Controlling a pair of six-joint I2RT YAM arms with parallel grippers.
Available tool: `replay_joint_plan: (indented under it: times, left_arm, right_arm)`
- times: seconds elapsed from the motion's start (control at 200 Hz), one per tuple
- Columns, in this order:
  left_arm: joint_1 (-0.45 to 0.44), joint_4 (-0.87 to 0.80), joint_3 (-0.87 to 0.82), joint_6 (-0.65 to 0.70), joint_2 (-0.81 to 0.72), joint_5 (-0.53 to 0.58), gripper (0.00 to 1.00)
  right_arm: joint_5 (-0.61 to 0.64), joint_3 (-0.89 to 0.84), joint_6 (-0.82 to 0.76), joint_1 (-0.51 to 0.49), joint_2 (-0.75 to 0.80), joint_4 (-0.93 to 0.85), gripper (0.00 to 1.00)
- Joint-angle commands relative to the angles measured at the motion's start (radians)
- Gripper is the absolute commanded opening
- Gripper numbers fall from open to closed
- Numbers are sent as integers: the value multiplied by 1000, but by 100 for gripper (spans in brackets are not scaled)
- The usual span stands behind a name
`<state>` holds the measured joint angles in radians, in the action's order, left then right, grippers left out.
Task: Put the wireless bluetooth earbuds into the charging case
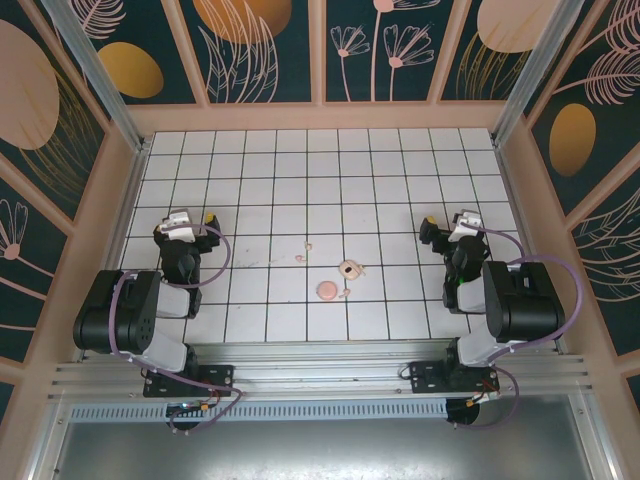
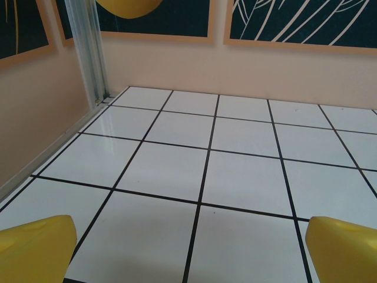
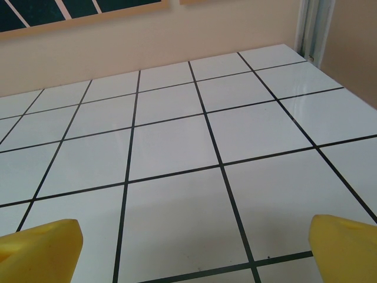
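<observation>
The charging case (image 1: 327,291) is a small round salmon-pink shell lying on the white grid table near its front middle. Two tiny pale earbuds (image 1: 308,244) (image 1: 300,258) lie up and to the left of it, roughly a tile away. My left gripper (image 1: 187,214) sits far to the left of them, and my right gripper (image 1: 450,218) sits far to the right. Both stand open with nothing between the fingers. The left wrist view has its yellow fingertips (image 2: 36,247) wide apart over bare tiles, and the right wrist view has its fingertips (image 3: 38,247) likewise.
A cream ring-shaped piece with a dark centre (image 1: 349,268) lies just up and right of the case, and a small pale bit (image 1: 346,293) sits by the case's right edge. Peach walls (image 2: 235,65) and metal corner posts (image 2: 88,53) enclose the table.
</observation>
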<state>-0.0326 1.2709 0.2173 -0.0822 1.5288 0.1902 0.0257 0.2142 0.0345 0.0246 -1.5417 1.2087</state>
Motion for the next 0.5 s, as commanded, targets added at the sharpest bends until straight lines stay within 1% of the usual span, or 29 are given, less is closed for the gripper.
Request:
replay_joint_plan:
  times: [0.0, 0.235, 0.315, 0.44, 0.495]
  left_arm:
    - [5, 8, 16, 12, -8, -11, 99]
    - [5, 8, 14, 12, -8, -11, 99]
    - [5, 11, 13, 12, -10, -9, 99]
    - [6, 17, 10, 12, -11, -8, 99]
    - [5, 13, 11, 10, -17, 3, 99]
  right_arm:
    - [7, 16, -10, 2, 2, 44, 99]
    - [7, 20, -13, -1, 12, 33, 99]
    - [9, 46, -19, -5, 48, -38, 99]
    - [22, 106, -7, -7, 138, -236, 99]
    - [19, 115, -4, -6, 176, -282, 99]
